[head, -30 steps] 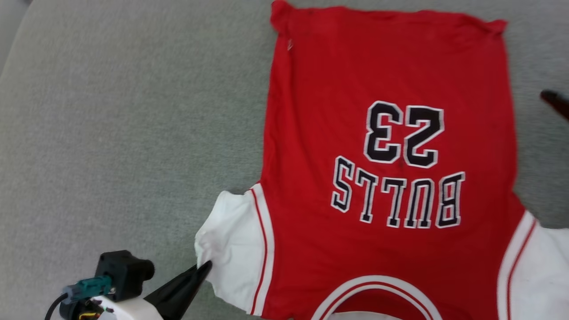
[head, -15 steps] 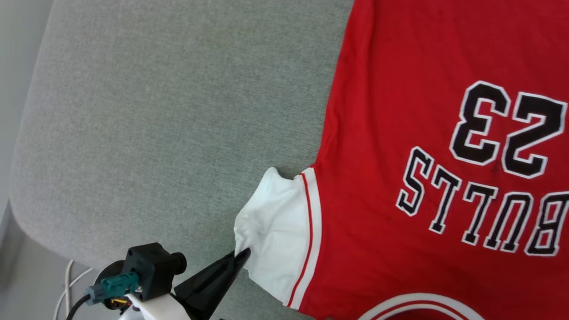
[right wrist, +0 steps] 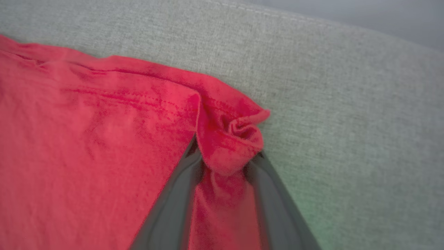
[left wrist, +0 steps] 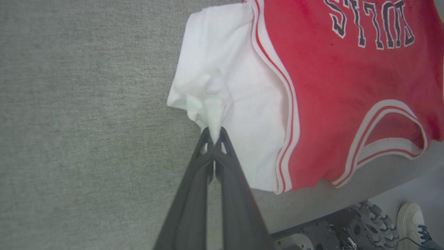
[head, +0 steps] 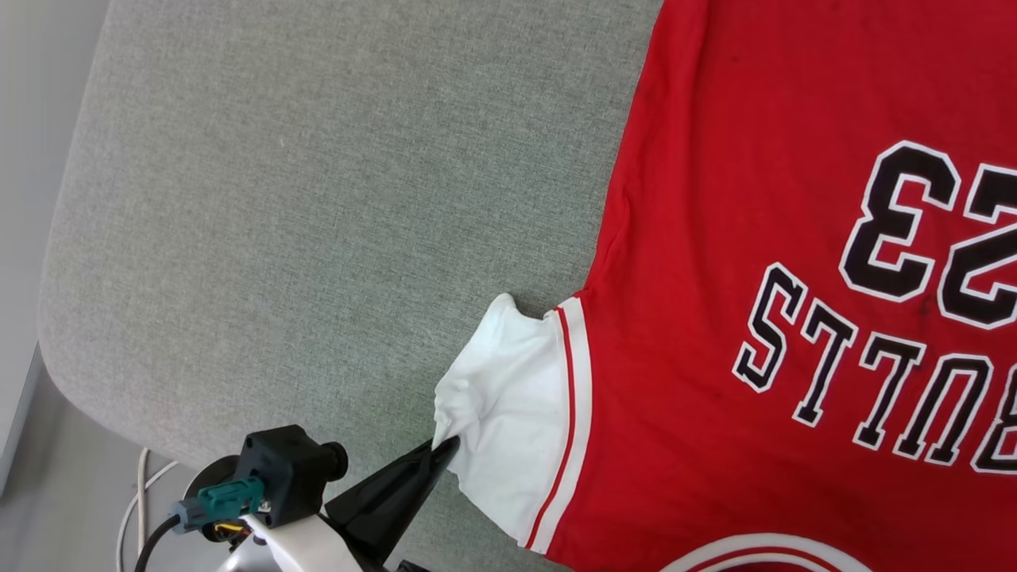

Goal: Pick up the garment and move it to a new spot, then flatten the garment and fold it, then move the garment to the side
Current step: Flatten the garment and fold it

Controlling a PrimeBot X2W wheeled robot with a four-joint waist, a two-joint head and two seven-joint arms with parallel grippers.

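Grey cushion [head: 318, 199] spreads wide beside garment [head: 715, 238] sleeve edge.

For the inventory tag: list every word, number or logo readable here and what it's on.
"23": black, white-outlined, upside down on the red garment, the 2 cut by the head view's edge.
"BULLS": beneath it, same lettering, the B cut off.
No other text.
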